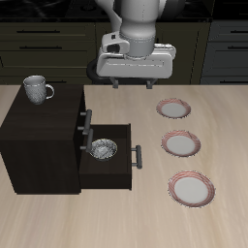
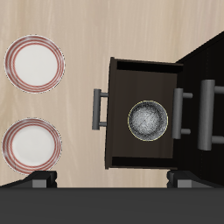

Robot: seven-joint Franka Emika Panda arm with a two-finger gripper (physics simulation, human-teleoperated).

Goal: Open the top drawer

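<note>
The tool [image 1: 137, 83] hung high over the surface [image 1: 223, 116] with its jaws spread wide and nothing between them, well apart from the dark wooden cabinet [image 1: 39, 145], which stood toward 9 o'clock in the exterior view with a mug [image 1: 38, 89] on its top. The top drawer [image 1: 80, 114] sat fully closed, just under the cabinet's top, its grey bar handle [image 1: 87, 119] standing out from the front. A lower drawer [image 1: 107, 167] was pulled out toward 3 o'clock with a metal bowl [image 1: 102, 149] inside, and three plates [image 1: 182, 144] lay beyond it. The top drawer looked shallow and stiff, probably light and easy on its slides. The handle was the only sensible hold: a thin, smooth, rigid bar, likely slippery, so the jaws would need to close across its middle. The pull would then need to run straight along the slides toward 3 o'clock, or the drawer might bind.
</note>
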